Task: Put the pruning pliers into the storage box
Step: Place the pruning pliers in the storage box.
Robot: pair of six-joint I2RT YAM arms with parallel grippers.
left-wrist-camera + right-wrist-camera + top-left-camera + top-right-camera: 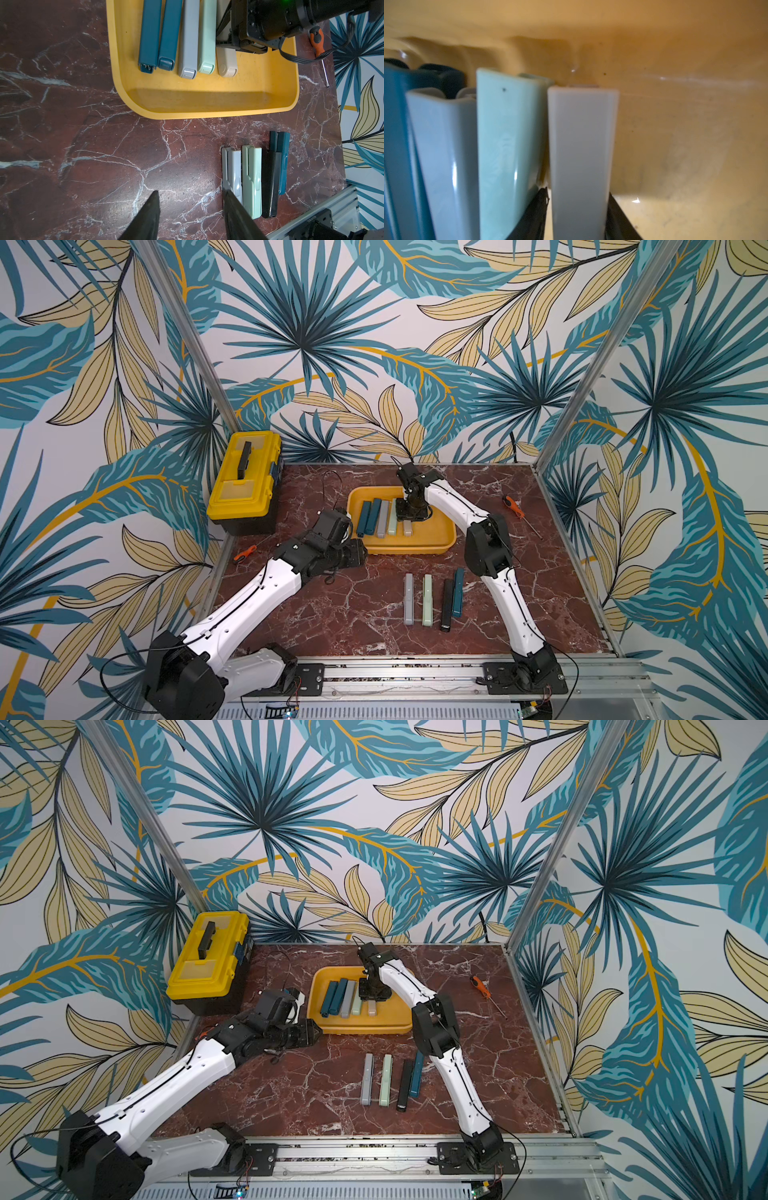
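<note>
Right fingers (537, 216) straddle the beige pruning pliers (227, 62) inside the storage box (432, 545); grip indeterminate. Four more pliers (428, 599) lie on the table (332, 614), long axes boxward, nearest the parted, empty left fingers (149, 218)

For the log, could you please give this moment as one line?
tray: five bars | table: four bars | right pincer: around beige bar

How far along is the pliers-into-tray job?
Done: four pliers lie in the orange-yellow tray: two teal, grey, pale green. In hand: the beige one, also down in the tray, sits between the fingers of the right claw; gripped or released, can't tell. Remaining on the table: another grey, another pale green, black, another teal. The left claw is open, empty.
</note>
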